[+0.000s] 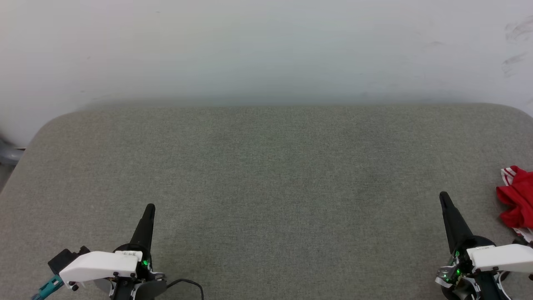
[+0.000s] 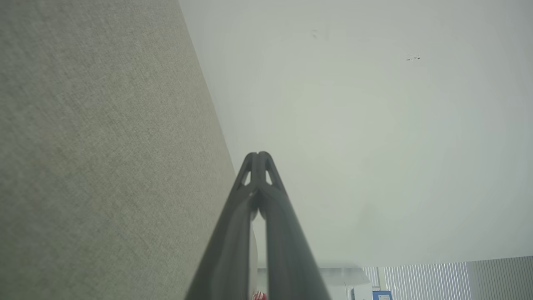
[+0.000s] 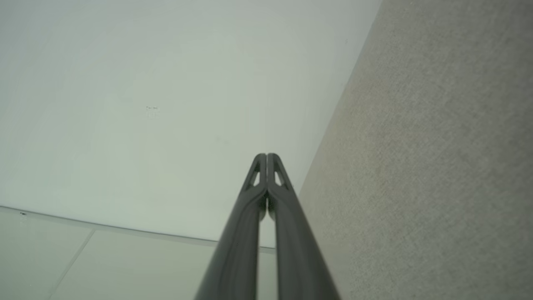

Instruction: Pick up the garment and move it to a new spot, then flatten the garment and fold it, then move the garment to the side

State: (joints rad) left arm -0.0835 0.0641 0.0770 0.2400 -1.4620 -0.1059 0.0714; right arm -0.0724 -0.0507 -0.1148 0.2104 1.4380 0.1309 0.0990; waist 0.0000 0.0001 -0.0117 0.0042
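The garment, red with a bit of red-white striped trim, lies bunched at the right edge of the head view, partly cut off by the frame. A tiny red scrap of the garment peeks between the fingers at the bottom of the left wrist view. My right gripper stands shut just left of the garment, apart from it, fingers pointing up. My left gripper is shut at the lower left, far from the garment. In both wrist views the fingertips press together, left gripper and right gripper, with nothing held.
A wide grey fabric-covered table spreads before me, with a pale wall behind its far edge. A dark cable curls near my left wrist. White slatted blinds and a blue box show far off.
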